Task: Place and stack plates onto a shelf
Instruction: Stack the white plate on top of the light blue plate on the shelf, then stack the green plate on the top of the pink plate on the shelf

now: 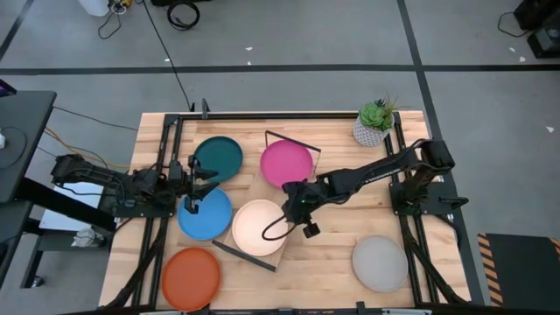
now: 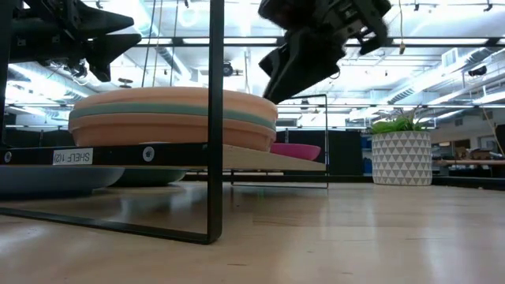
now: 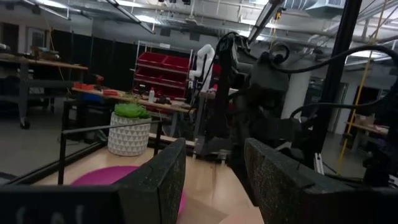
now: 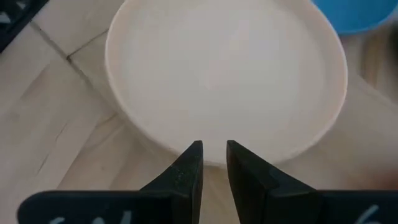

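Cream plate (image 1: 259, 227) tops a stack on the near end of the shelf (image 1: 254, 185), with the magenta plate (image 1: 286, 163) on the far end. Right hand (image 1: 293, 210) hangs just beside the cream plate's right rim, fingers (image 4: 189, 171) nearly together and holding nothing. Left hand (image 1: 207, 176) hovers between the dark teal plate (image 1: 218, 157) and blue plate (image 1: 205, 214), fingers (image 3: 158, 180) parted, empty. Orange-red plate (image 1: 191, 277) and grey plate (image 1: 381, 262) lie on the bench (image 1: 328, 254).

left jaws parted | magenta plate (image 3: 118, 180) below | potted plant (image 3: 129, 129) beyond | right arm (image 3: 261, 106) ahead
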Motion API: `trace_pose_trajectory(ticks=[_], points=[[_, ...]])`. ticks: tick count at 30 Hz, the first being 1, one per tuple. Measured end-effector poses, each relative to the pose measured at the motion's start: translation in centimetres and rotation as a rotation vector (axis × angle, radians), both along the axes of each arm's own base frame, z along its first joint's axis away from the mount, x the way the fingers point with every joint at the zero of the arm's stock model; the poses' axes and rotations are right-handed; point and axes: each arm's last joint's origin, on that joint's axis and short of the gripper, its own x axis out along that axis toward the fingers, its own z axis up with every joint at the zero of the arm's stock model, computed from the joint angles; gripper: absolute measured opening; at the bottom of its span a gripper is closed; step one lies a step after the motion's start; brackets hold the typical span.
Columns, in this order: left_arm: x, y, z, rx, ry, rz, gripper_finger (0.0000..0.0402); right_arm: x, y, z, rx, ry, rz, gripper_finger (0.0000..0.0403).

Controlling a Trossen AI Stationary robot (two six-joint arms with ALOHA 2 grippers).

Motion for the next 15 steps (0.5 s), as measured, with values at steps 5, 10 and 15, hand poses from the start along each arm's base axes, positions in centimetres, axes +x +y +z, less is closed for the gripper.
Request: trace_pose_trajectory(ticks=[5,10,15], points=[[0.0,0.0,0.0,-0.001,0.001,0.0,0.0172,0.6,0.2,-1.5,0.019,0.021,0.023,0.0077],[0.0,0.0,0.0,0.0,0.004,0.0,0.0172,0.1,-0.1,0.5,0.003,-0.043,0.002,0.0077],[0.0,0.0,-0.1,0.0,0.005,-0.001,0.0172,-1.6,-0.6,3.1,-0.063,-0.065,-0.074,0.0077]])
